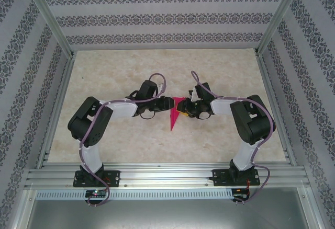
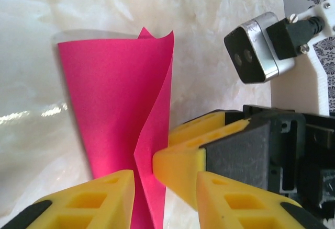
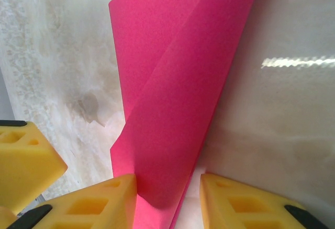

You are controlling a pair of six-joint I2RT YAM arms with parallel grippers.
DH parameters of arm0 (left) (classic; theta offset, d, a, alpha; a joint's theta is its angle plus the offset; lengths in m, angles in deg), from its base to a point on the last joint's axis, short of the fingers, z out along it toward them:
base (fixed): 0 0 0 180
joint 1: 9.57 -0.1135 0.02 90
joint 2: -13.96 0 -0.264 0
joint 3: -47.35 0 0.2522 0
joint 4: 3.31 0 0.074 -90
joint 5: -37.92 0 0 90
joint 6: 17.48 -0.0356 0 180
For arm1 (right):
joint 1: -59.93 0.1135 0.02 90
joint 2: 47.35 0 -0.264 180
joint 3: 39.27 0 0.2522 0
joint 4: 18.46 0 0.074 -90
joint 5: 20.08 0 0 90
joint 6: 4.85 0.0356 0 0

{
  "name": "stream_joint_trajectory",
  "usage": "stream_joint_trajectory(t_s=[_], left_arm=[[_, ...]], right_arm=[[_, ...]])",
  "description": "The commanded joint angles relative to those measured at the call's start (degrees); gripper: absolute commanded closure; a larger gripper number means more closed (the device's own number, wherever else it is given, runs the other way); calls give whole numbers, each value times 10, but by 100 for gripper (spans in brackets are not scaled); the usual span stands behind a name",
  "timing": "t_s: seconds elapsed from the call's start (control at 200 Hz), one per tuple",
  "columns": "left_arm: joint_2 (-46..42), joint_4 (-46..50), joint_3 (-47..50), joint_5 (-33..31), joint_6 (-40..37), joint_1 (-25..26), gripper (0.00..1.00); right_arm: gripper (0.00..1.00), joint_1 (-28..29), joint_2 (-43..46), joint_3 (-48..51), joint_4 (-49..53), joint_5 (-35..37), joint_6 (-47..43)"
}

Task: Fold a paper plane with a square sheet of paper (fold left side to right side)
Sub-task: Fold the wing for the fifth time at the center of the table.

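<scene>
Pink paper lay mid-table, narrow, w/ point twd near edge and wide end far. L gripper & R gripper sat at its far end, one each side; grip too small to read. Arms elbowed outward, purple cables looped over them. Metal rail ran along near edge, patterned walls around.

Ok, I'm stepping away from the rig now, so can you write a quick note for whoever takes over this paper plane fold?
Left tool: jaws apart, straddling the pink paper, not pinching it.
Right tool: jaws apart, raised flap between them; one fingertip touches the paper.
Paper: on the table between the arms, pointed tip toward the bases.
Done: folded to a narrow pointed shape.
Left: one flap stands up; it likely needs laying over and creasing flat.
</scene>
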Motion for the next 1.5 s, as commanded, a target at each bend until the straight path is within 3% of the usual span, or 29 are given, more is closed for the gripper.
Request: stream_joint_trajectory(t_s=[0.0,0.285,1.194,1.499], left_arm=[[25,14,-28,16,6,-9,65],[51,32,-53,4,21,-13,68],[97,6,-70,46,41,-13,75],[82,33,-71,26,22,-13,96]], right_arm=[[62,3,-15,-7,-4,11,-8],[62,3,-16,-6,-4,10,-8],[62,4,-23,-8,-5,5,-7],[62,4,-28,-8,0,3,-10]])
